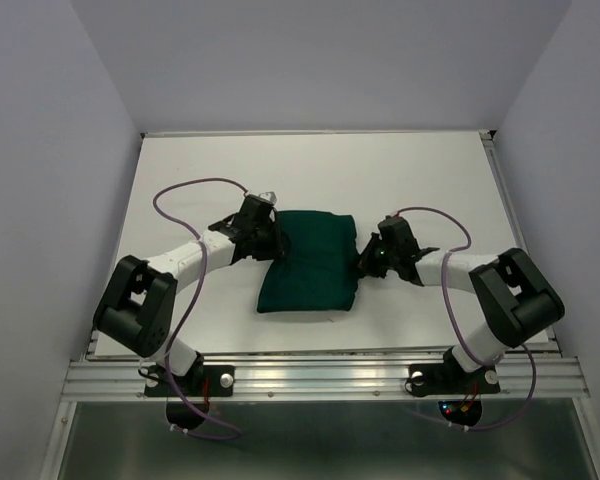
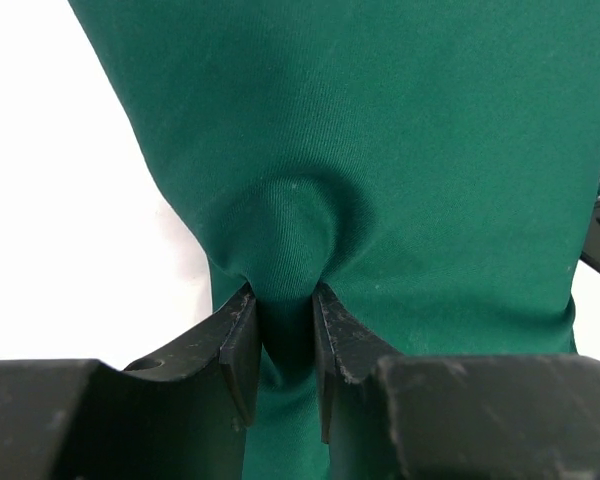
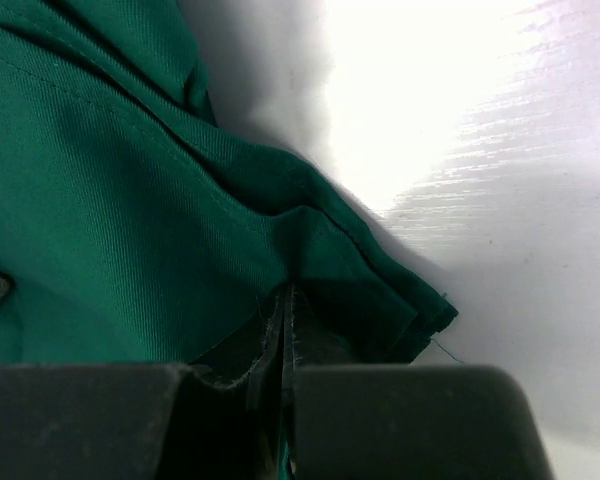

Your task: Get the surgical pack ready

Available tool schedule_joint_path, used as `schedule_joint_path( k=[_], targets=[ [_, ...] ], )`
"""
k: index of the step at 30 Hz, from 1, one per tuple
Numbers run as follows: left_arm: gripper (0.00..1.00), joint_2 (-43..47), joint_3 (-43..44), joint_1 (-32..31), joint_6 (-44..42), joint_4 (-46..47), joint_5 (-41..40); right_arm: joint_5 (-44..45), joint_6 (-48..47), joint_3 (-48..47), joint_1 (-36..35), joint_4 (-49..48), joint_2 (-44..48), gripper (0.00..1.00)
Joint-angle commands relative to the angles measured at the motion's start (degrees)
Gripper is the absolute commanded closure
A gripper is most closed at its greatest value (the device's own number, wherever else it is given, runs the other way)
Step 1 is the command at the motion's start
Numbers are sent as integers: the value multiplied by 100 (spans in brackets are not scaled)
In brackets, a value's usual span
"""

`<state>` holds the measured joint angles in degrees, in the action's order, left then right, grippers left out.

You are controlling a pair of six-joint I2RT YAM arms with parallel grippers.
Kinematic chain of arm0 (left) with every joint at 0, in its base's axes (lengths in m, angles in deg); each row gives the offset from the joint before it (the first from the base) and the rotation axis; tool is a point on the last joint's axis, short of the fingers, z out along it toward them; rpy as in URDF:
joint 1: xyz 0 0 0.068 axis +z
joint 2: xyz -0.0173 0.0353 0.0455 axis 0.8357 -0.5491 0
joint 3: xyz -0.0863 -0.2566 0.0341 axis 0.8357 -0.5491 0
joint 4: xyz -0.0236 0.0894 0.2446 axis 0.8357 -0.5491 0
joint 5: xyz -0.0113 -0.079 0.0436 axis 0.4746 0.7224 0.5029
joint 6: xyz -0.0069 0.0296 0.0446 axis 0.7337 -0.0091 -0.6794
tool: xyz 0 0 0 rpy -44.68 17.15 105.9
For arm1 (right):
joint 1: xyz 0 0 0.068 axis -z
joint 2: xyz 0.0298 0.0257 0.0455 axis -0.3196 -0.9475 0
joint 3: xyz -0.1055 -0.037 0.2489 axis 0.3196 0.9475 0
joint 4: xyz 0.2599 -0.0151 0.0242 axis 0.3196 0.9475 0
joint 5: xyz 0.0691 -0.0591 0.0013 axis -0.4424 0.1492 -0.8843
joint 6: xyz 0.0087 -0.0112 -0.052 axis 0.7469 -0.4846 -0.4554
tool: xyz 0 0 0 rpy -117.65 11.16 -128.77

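The white worktop [image 1: 180,180] spreads out ahead of my two bases; on its middle lies the dark green cloth [image 1: 310,265], folded into a thick bundle, and I cannot see what is inside it. My left arm [image 1: 170,265] reaches forward and inward with its elbow bent low near the worktop's left edge, its wrist against the cloth's far left corner; my right arm [image 1: 480,270] mirrors it from the other side, elbow out by the right edge, wrist turned in toward the cloth's right side. My left end effector [image 2: 285,300] has its jaws part way closed, a fold of the cloth pinched between them so that the fabric bulges up in a rounded pucker just past the tips; my right end effector [image 3: 283,300] has its jaws pressed together on the cloth's hemmed edge, near a corner that lies flat on the worktop. Thin purple cables [image 1: 180,195] loop over the worktop beside each arm, apart from the cloth.
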<state>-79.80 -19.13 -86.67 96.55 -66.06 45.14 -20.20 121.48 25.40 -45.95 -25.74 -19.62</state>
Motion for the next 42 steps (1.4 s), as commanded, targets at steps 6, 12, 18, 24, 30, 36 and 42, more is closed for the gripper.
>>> schedule_joint_path(
  k=[6,12,18,24,30,36,42],
  targets=[
    [46,407,1027,-17,-383,-743,-424,1217,65,142,-90,685,1152,71],
    [36,680,1177,-8,-409,-989,-538,1793,424,510,-29,1408,2367,9],
    [35,856,1238,-8,-453,-1086,-565,706,1319,1422,24,710,2842,5],
    [35,944,1256,-26,-436,-1078,-512,43,2367,2602,24,-1060,3106,5],
    [35,944,1238,-35,-410,-1034,-336,-114,2341,2507,24,-1614,2510,6],
    [35,917,1309,-219,-322,-990,-257,-107,2482,2322,24,-2511,1534,26],
    [36,830,1388,-403,-278,-1016,-248,342,2158,2006,24,-2336,1647,57]
  ],
)
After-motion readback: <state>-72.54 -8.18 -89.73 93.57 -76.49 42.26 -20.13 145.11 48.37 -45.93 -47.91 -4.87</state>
